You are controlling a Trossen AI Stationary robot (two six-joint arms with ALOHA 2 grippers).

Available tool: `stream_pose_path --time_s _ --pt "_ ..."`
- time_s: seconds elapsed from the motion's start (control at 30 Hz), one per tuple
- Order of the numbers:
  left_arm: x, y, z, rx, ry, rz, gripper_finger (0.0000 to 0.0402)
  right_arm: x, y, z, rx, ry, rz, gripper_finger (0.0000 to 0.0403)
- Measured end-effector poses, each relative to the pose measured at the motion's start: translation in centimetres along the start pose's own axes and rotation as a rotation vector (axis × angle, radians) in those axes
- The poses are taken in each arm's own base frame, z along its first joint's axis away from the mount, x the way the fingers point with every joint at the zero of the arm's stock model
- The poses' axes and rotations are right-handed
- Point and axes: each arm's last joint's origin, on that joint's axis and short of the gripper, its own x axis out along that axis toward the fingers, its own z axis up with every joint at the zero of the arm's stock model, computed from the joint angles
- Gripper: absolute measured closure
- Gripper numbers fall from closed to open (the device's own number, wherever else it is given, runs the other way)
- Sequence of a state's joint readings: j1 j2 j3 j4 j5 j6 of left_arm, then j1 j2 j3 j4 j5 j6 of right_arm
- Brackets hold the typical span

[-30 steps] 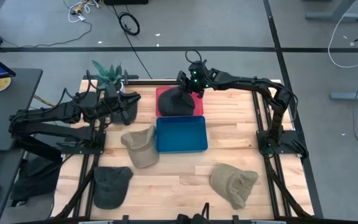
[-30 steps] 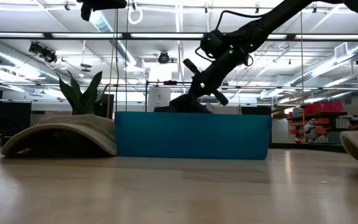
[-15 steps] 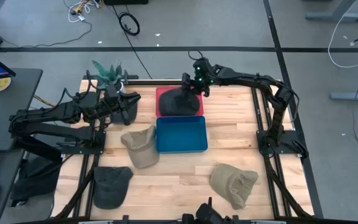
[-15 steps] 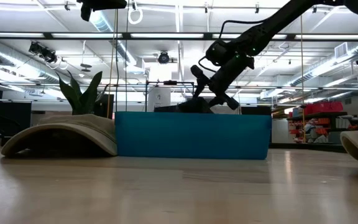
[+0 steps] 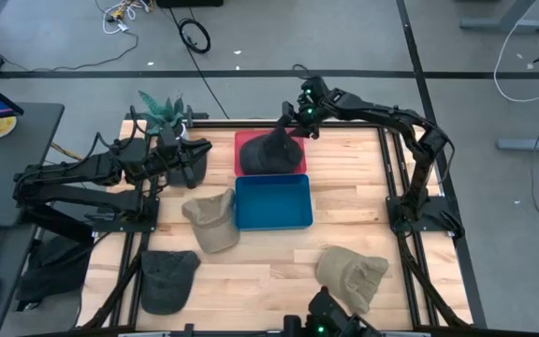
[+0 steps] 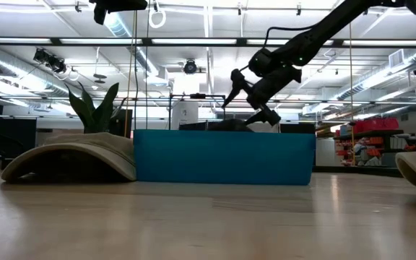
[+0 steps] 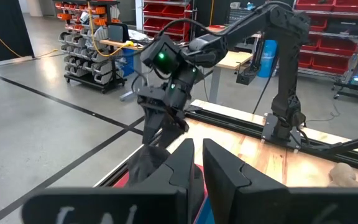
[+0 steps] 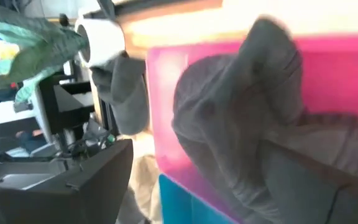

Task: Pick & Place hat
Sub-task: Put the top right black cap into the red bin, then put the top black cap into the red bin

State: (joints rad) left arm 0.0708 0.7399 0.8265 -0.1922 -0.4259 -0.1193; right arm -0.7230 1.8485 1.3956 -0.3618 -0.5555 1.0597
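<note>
Two fingers of right hand (image 5: 295, 126) spread wide, above dark hat (image 5: 269, 154), holding nothing.

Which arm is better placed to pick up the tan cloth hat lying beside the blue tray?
Probably the left. It stands nearer the tan cloth hat, on the blue tray's left, while the right fingers hang open over the dark hat in the red tray.

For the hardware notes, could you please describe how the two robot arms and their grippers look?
Both arms are dark, slim and jointed. The right gripper has two flat dark fingers, green lights glowing at its wrist and a thin cable looping above. The left gripper is equally dark.
</note>
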Motion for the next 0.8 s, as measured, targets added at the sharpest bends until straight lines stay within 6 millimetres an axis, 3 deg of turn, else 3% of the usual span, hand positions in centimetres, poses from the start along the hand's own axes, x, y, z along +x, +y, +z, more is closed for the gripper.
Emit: stream_pose_path --time_s 0.4,0.63,0.8 --pt "0.0 0.0 0.0 -0.001 -0.001 0.0 0.0362 -4.2 1.3 -0.3 -0.109 -0.095 -0.002 0.0086" --pt "0.0 0.0 0.0 -0.096 0.003 -0.004 0.0361 -8.4 4.2 -2.5 -0.22 -0.118 0.125 0.0092" --pt "0.6 -0.4 -0.5 -0.004 0.068 -0.085 0.0335 -10.3 5.8 -4.6 -0.364 -0.14 0.176 0.0091"
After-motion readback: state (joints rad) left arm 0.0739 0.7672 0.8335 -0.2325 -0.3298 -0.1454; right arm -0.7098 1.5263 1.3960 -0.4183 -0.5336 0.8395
